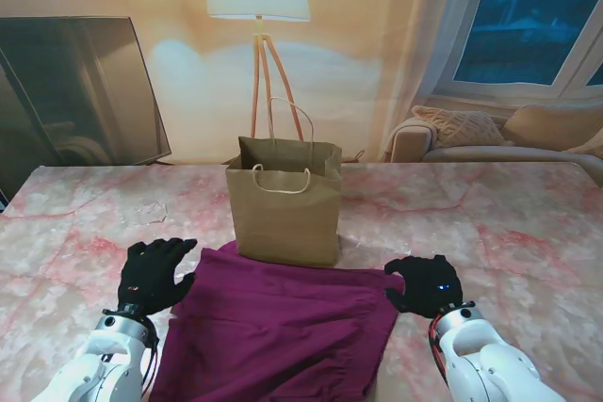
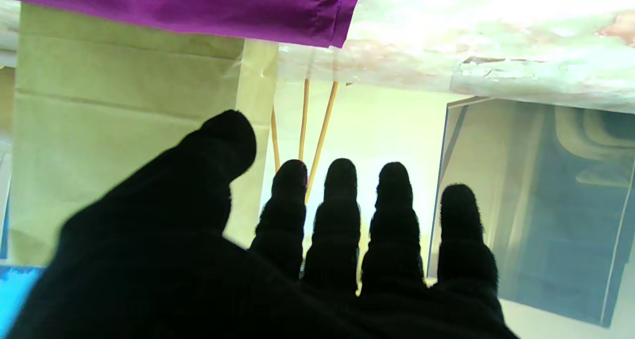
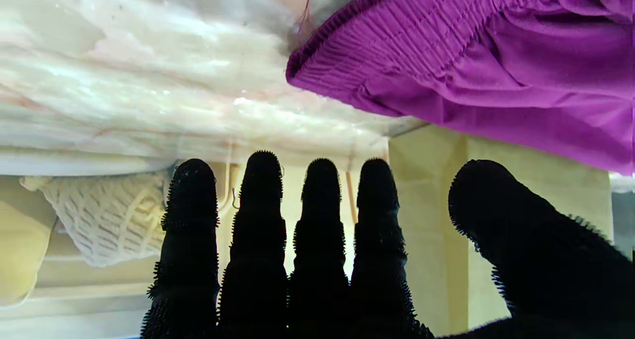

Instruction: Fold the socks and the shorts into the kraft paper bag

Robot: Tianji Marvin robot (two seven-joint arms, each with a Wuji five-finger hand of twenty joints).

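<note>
While both hands hover palm-down, shorts (image 1: 283, 327) lie flat on table (image 1: 509, 223), near me, touching bag (image 1: 285, 204) standing upright just behind. Left hand (image 1: 154, 275) at shorts' left edge, fingers spread, holding nothing. Right hand (image 1: 426, 284) at right waistband corner, fingers part curled, empty. Socks not seen.

I count one kraft paper bag (image 1: 285, 212) and one pair of purple shorts (image 1: 283, 327). One floor lamp (image 1: 257, 7) stands behind the bench (image 1: 528, 223).
</note>
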